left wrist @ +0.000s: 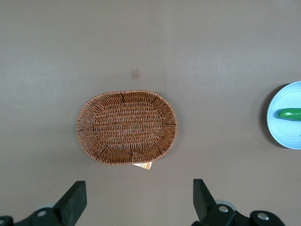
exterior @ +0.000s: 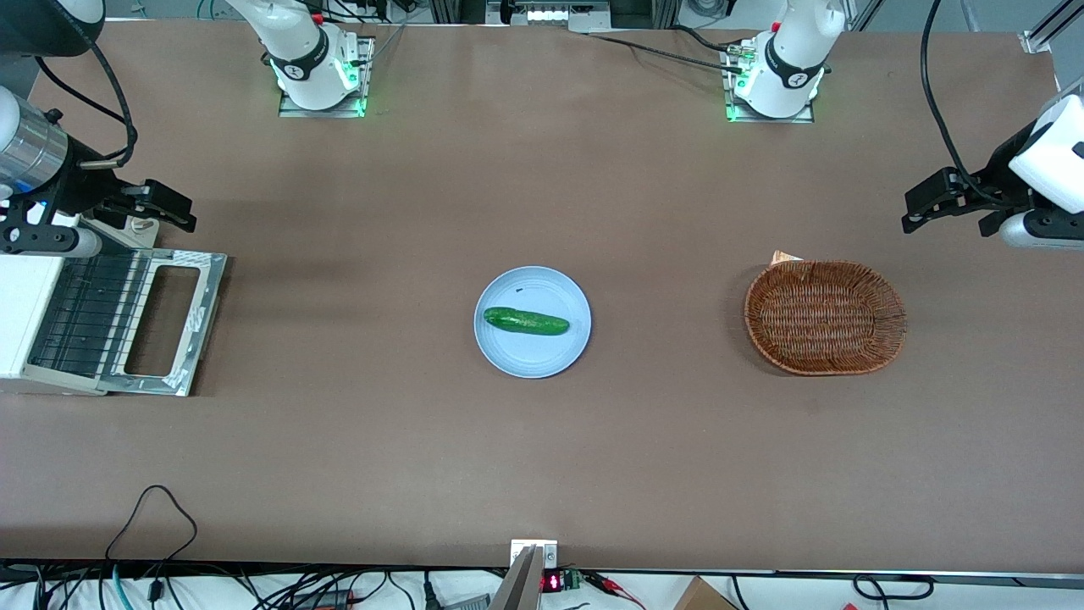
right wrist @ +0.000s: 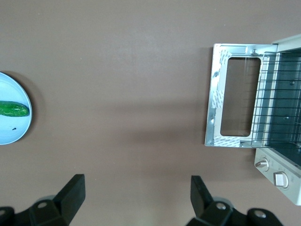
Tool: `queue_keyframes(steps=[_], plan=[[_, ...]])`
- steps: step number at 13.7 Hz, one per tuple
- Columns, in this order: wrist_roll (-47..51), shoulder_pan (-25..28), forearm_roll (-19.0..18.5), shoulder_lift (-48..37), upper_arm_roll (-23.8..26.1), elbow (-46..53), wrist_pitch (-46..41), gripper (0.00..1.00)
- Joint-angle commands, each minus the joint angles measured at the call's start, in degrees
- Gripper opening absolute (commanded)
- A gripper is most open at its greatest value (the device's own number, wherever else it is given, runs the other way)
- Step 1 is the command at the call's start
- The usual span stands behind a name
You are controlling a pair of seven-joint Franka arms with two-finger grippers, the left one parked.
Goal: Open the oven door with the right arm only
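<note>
The oven door (exterior: pixel 161 324) is a silver-grey frame with a window. It lies folded down flat on the table in front of the small white toaster oven (exterior: pixel 25 322), and the black wire rack (exterior: pixel 80 315) shows inside. The door also shows in the right wrist view (right wrist: pixel 233 102). The right arm (exterior: pixel 34 161) reaches in at the working arm's end of the table. My gripper (exterior: pixel 165 207) hangs open and empty above the table, farther from the front camera than the door and clear of it. In the right wrist view the gripper (right wrist: pixel 136 195) holds nothing.
A light blue plate (exterior: pixel 508 356) with a green cucumber (exterior: pixel 525 321) sits mid-table. A brown wicker basket (exterior: pixel 826 318) lies toward the parked arm's end. The oven's knobs (right wrist: pixel 270 172) show beside the door hinge. Cables hang at the table's front edge.
</note>
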Motion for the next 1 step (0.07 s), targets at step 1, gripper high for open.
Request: queue_keyframes(steps=[1], plan=[[-0.61,0.52,-0.76,0.5,-0.32,1.57,-1.51,0.99]])
